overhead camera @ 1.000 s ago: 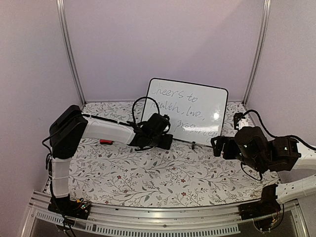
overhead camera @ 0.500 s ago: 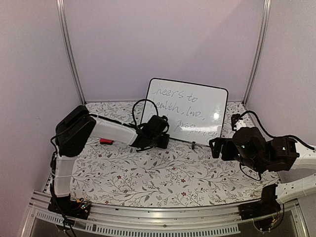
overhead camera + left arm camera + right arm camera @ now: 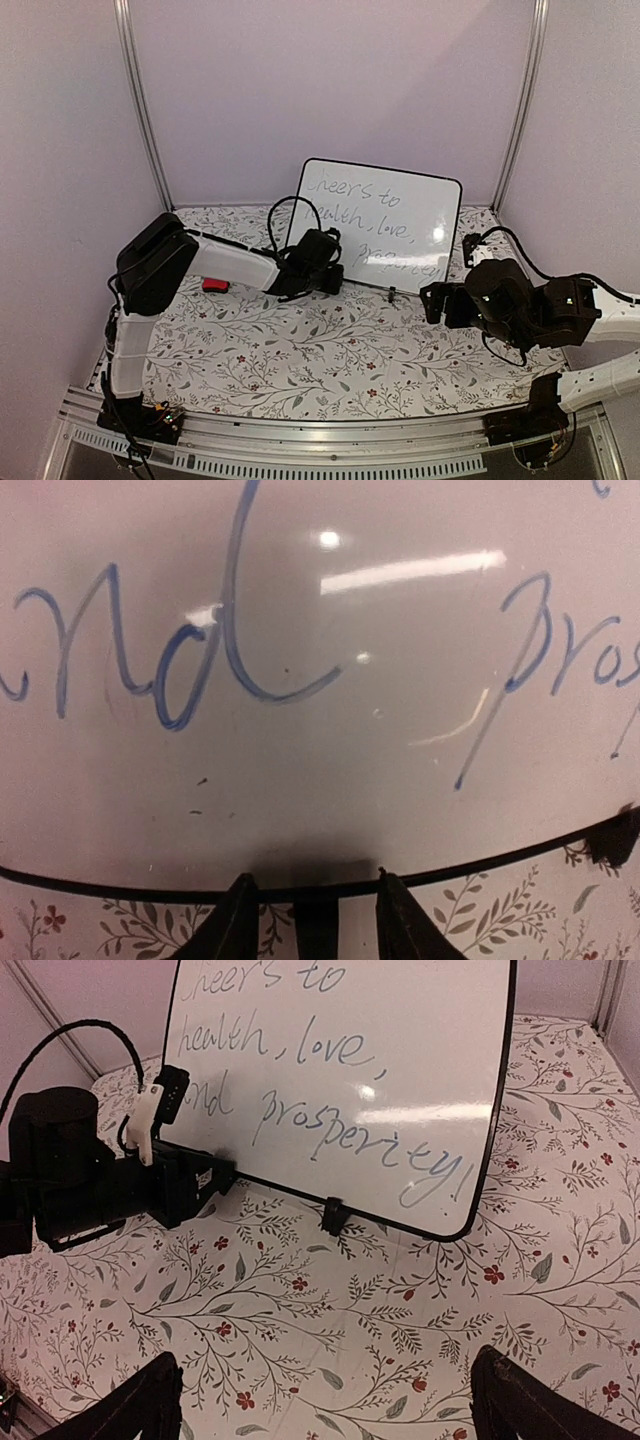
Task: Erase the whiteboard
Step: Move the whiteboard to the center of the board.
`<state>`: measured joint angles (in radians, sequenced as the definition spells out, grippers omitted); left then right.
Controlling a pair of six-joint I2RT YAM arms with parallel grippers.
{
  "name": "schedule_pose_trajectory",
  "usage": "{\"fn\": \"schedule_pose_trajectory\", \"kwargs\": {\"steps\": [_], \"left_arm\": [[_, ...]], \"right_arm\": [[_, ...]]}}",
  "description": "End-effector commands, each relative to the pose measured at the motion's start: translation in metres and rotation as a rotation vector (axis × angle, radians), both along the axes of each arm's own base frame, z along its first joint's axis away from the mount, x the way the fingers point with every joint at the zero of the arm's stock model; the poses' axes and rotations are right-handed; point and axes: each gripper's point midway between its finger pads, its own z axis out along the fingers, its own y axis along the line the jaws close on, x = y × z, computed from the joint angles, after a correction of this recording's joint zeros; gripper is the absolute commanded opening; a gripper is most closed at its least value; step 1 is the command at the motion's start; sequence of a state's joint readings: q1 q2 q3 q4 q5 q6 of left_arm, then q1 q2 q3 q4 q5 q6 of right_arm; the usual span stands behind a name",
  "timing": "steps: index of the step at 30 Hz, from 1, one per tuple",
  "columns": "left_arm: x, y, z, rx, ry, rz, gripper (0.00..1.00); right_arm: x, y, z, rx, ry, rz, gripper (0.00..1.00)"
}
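Red eraser (image 3: pixel 215 285) on floral table (image 3: pixel 300 350), left, beside left arm. Left gripper (image 3: pixel 312 876) at whiteboard (image 3: pixel 400 215) bottom edge, fingers narrowly apart astride black foot (image 3: pixel 316 925). Whiteboard standing far centre, handwriting present. Right gripper (image 3: pixel 328 1360) right, fingers spread wide.

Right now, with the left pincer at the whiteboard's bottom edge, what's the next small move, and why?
Probably close the left pincer on the whiteboard's black foot: its fingers straddle that foot without touching it, the handwriting is intact, and the right pincer stands open, apart from the board.

whiteboard (image 3: pixel 400 215) btm-left corner behind left arm (image 3: pixel 235 265)
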<state>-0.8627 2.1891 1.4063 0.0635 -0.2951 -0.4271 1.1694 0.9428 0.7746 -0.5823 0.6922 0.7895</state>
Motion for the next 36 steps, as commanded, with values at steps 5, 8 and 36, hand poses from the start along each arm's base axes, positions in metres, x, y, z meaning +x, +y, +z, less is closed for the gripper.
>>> {"fn": "schedule_pose_trajectory", "kwargs": {"steps": [5,8,36], "left_arm": [[0.008,-0.002,-0.007,-0.008,0.002,-0.010,0.34],[0.007,-0.002,-0.009,-0.006,0.007,-0.012,0.31],[-0.023,0.000,-0.004,-0.034,-0.024,-0.116,0.00]], "right_arm": [[0.001,0.004,0.003,0.022,-0.002,0.002,0.99],[0.001,0.004,0.002,0.018,0.000,0.002,0.99],[0.003,0.005,-0.004,-0.003,0.002,-0.007,0.99]]}}
